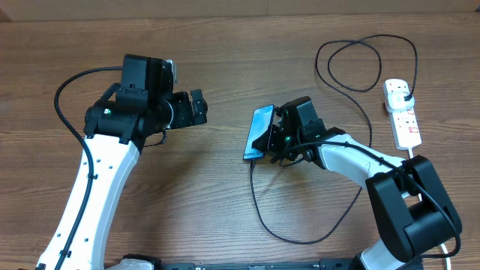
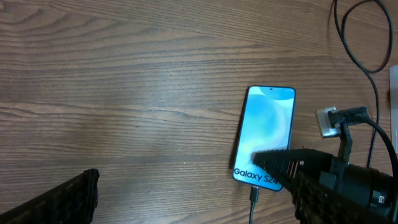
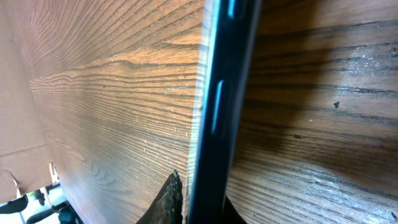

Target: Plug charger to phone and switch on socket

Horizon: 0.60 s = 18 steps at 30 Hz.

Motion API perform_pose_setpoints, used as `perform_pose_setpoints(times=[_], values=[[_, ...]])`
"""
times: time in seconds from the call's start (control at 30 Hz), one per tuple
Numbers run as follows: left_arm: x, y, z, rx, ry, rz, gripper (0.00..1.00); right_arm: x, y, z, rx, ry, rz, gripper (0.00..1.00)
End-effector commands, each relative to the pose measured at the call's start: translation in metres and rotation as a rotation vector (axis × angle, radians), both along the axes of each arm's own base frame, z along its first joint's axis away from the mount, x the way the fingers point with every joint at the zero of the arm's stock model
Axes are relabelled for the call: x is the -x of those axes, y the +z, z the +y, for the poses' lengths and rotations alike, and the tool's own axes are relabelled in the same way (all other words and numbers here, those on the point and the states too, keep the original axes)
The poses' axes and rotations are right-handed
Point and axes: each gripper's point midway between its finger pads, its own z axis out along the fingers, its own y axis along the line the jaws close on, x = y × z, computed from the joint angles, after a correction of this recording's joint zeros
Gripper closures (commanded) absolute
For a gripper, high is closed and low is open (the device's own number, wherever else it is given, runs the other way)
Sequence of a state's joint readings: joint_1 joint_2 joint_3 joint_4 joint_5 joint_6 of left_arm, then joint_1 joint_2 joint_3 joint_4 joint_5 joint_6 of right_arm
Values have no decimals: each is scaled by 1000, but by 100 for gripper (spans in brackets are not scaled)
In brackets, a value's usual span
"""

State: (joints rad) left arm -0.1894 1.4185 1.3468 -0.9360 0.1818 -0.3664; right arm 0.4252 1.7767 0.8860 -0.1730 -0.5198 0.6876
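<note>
Holding the left claw wide and empty, hovering over bare table well left of the phone, probably parking clear of the work while giving its camera a look at the port.

Showing the phone near the middle, lit screen up, seemingly tipping onto one long edge in the overhead view.

Setting the right claw narrowly at the phone's lower end, likely bracing it for the connector. Not telling from these views whether it is actually pinching the phone.

Trailing the charger from that lower end, where the tip is looking seated, in a slack loop toward the near edge. Looping back up to the socket at far right, its other end sitting plugged in there. Judging the switching-on as not yet done.

Showing matte brown wood grain throughout, and nothing of the room but a pale strip past the far edge.
</note>
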Motion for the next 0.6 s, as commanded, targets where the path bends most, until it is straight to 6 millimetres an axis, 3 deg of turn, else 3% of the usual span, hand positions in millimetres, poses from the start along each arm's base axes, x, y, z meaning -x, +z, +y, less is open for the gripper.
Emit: perform_pose_setpoints(times=[0.0,0.2,0.47,0.57], values=[[-1,7,3,-9,8,-24,1,-7,9,4,-23,5,-26,87],[-1,7,3,-9,8,-24,0,-7,9,4,-23,5,-26,80],[-1,7,3,-9,8,-24,1,-7,9,4,-23,5,-26,79],[-1,7,3,-9,8,-24,0,-7,9,4,-24,2,-22,68]])
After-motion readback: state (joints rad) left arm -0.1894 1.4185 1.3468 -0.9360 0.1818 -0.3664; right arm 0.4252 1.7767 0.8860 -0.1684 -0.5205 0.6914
